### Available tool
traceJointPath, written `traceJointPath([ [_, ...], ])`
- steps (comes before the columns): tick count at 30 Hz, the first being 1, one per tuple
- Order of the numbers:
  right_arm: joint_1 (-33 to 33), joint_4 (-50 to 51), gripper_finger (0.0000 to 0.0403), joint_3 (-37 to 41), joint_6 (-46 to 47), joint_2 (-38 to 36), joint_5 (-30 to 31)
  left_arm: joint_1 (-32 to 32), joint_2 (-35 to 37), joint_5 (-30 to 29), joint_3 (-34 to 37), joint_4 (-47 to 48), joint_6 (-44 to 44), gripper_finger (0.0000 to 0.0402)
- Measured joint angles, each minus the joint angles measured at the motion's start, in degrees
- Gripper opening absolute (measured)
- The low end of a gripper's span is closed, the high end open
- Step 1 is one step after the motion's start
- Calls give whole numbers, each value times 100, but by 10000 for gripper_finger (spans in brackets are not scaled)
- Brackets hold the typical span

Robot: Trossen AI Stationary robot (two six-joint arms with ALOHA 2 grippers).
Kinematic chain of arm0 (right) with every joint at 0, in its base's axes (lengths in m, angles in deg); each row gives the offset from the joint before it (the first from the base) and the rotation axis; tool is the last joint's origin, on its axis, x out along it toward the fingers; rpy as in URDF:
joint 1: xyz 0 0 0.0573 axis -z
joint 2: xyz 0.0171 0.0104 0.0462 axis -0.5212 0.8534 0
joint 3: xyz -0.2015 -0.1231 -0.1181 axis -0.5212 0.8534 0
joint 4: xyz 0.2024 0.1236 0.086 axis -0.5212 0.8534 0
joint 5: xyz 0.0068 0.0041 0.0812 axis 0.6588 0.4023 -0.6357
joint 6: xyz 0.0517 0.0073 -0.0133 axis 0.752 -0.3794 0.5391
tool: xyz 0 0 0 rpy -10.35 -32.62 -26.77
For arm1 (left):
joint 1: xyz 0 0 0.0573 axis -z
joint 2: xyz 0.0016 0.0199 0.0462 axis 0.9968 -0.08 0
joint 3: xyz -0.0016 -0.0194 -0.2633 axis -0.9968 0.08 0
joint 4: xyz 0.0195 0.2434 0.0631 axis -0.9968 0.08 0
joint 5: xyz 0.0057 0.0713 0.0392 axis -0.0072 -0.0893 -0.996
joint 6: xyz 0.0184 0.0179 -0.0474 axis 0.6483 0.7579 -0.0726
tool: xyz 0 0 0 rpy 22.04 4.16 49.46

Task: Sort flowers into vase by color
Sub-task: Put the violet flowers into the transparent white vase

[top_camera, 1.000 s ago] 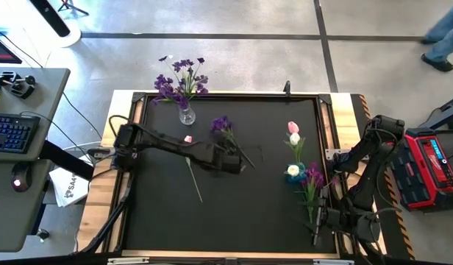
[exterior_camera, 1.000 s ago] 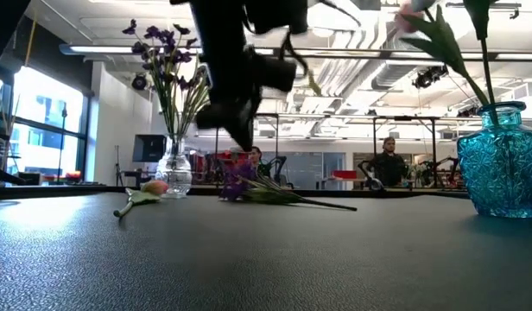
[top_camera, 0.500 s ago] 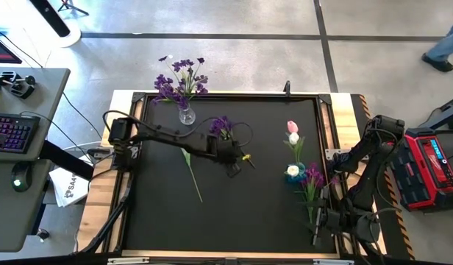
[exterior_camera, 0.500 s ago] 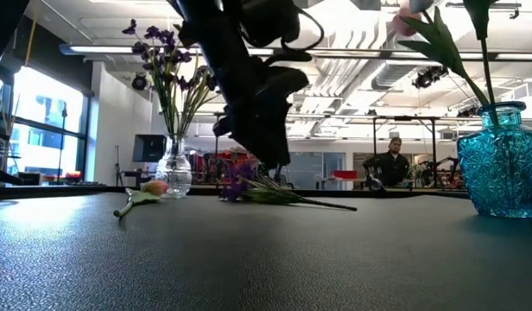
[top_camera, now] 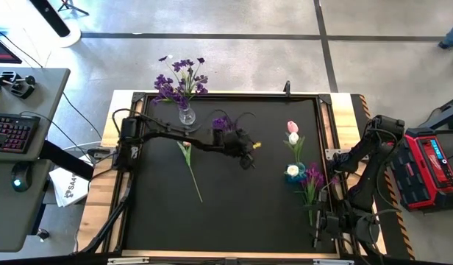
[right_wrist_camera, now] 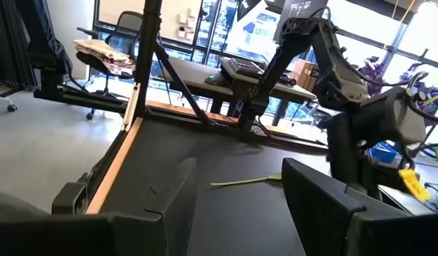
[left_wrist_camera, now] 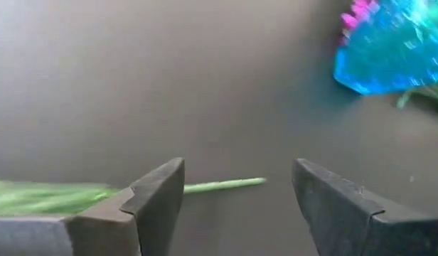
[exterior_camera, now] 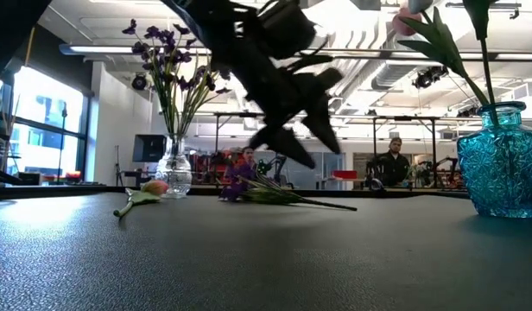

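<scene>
A purple spray (top_camera: 221, 123) lies flat on the black mat, its stem end (left_wrist_camera: 226, 185) showing on the mat past my left gripper (left_wrist_camera: 237, 192). That gripper (top_camera: 246, 156) hovers open above the stem, slanting down, touching nothing. A pink tulip (top_camera: 186, 147) lies flat left of it. A clear vase (top_camera: 186, 115) at the far edge holds purple flowers. A blue vase (top_camera: 295, 171) at the right holds pink and white tulips. Another purple spray (top_camera: 312, 179) shows beside it. My right gripper (right_wrist_camera: 237, 206) waits open at the near right.
The mat's raised black frame (top_camera: 337, 118) rings the work area. A desk with a keyboard (top_camera: 13, 131) stands left of the table and a red case (top_camera: 432, 165) to the right. Bare mat (top_camera: 241, 213) lies toward the near edge.
My left gripper has moved toward the table's right and slightly toward the far edge, over the purple spray's stem. It has rolled about its own axis and opened from shut. The flowers on the mat have stayed where they were.
</scene>
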Motion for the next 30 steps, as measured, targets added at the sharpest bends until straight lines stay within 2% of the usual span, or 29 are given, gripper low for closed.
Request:
traceJointPath([
  [7,0,-56,192,0,165,0,20,213,-863,216,-882,352,938,215],
  [13,2,-80,192,0,401,0,23,217,-1283,293,-1158,372,1355,152],
  [23,4,-120,192,0,470,0,25,205,-1240,306,-1172,1085,1791,50],
  [26,4,-122,192,0,471,0,25,218,-1155,627,-1186,1690,1790,30],
  [30,4,-121,192,0,470,0,27,364,-874,671,-1162,2746,1720,10],
])
